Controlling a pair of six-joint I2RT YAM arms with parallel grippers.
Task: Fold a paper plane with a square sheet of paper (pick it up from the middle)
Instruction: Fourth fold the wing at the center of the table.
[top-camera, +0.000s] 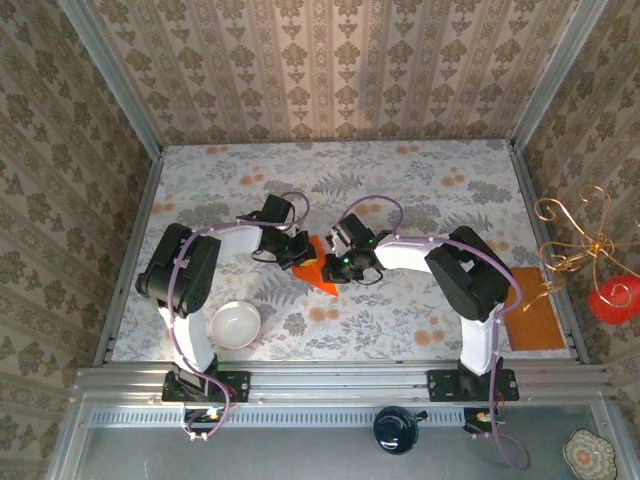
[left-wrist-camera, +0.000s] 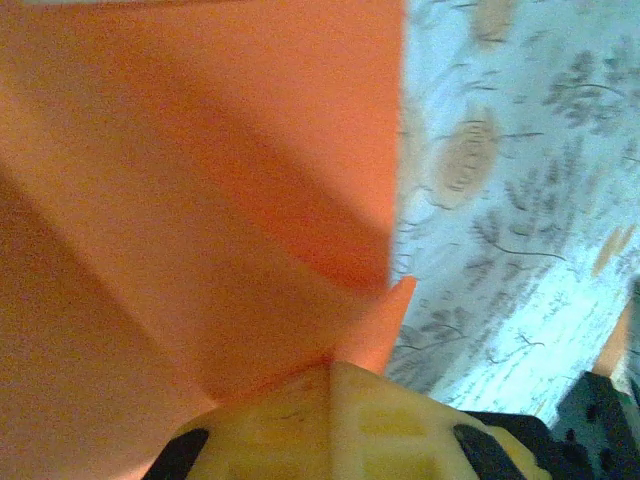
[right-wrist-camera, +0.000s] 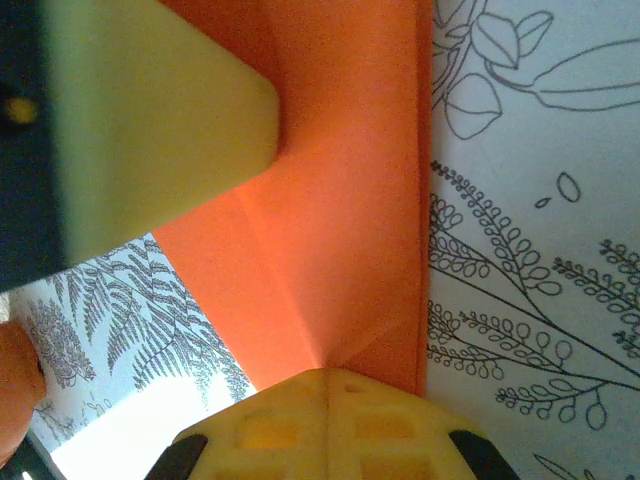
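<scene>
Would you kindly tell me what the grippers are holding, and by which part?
The left gripper and right gripper both pinch the partly folded orange paper near an edge, where creases converge.

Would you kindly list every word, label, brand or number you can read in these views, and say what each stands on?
No text can be read anywhere.
The orange paper is plain.
The tablecloth and walls bear only floral patterns.
The white bowl is unmarked.
The dark round object is too small to show any label.
</scene>
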